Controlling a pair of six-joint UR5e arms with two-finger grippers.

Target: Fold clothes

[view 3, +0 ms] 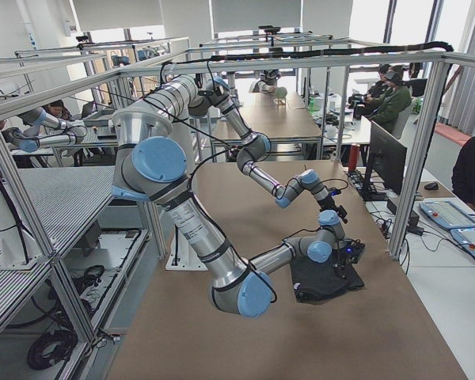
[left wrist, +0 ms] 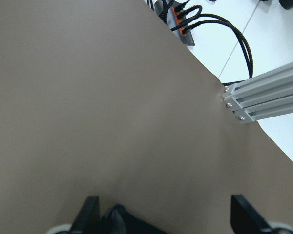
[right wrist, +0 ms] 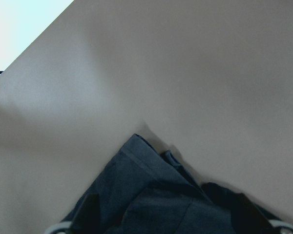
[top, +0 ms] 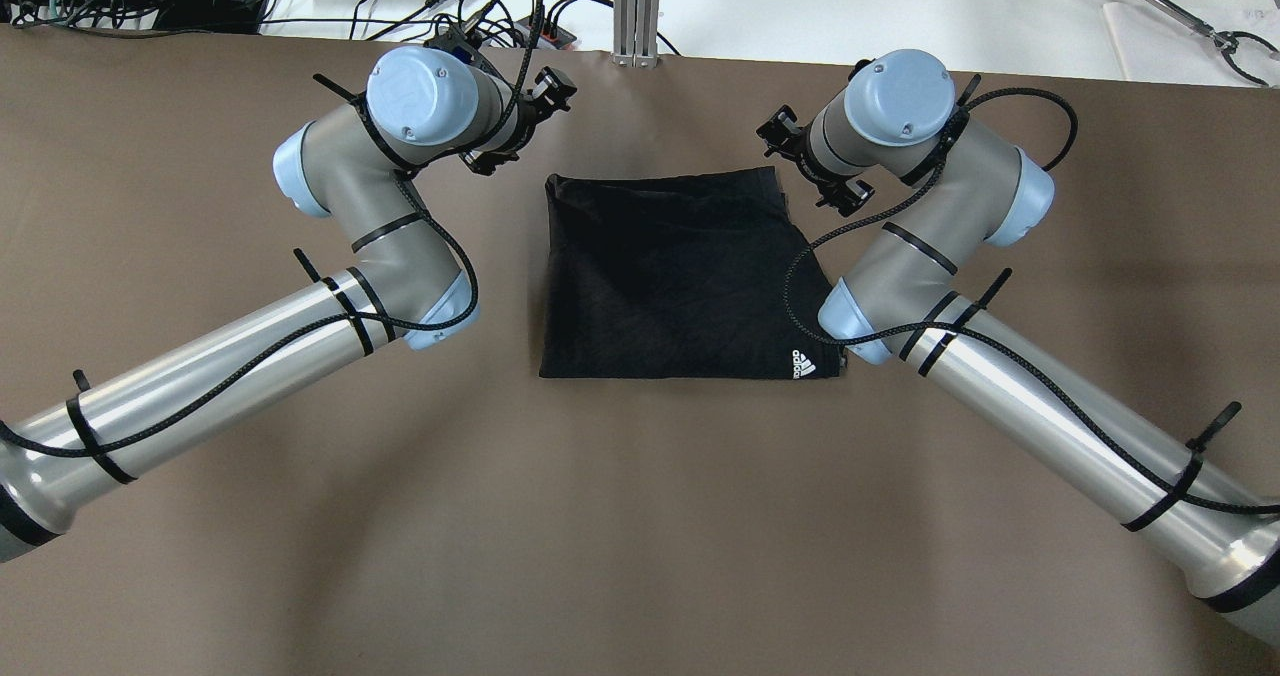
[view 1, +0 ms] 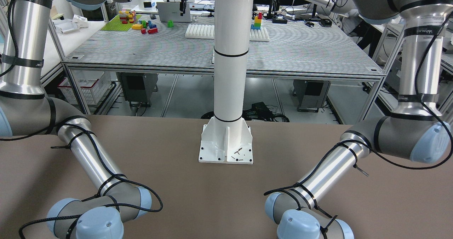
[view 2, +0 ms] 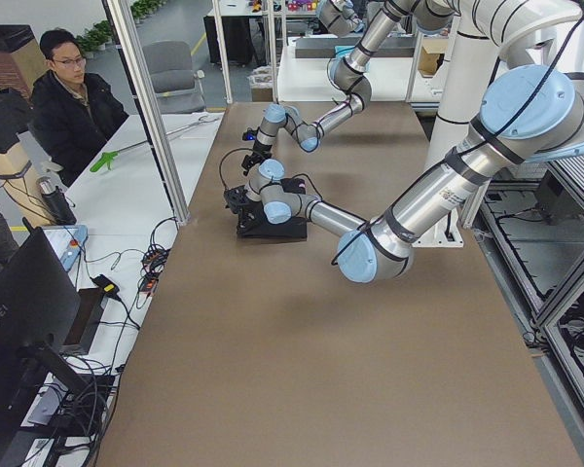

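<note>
The clothes are one black fabric piece (top: 690, 276), folded into a rough rectangle, flat on the brown table (top: 640, 516), with a small white logo at its near right corner. It also shows in the exterior left view (view 2: 273, 230) and the exterior right view (view 3: 324, 279). My left gripper (left wrist: 165, 201) is open over the cloth's far left corner, with a bit of dark cloth (left wrist: 121, 220) between its fingers. My right gripper (right wrist: 165, 204) is open over the far right corner (right wrist: 151, 195). Neither holds the cloth.
An aluminium post (top: 637, 6) stands at the table's far edge, also in the left wrist view (left wrist: 263, 92), with cables and a power strip (left wrist: 178, 17) beside it. The white pole's base plate (view 1: 226, 150) is bolted near the robot's side. An operator (view 2: 73, 97) sits beyond the far edge.
</note>
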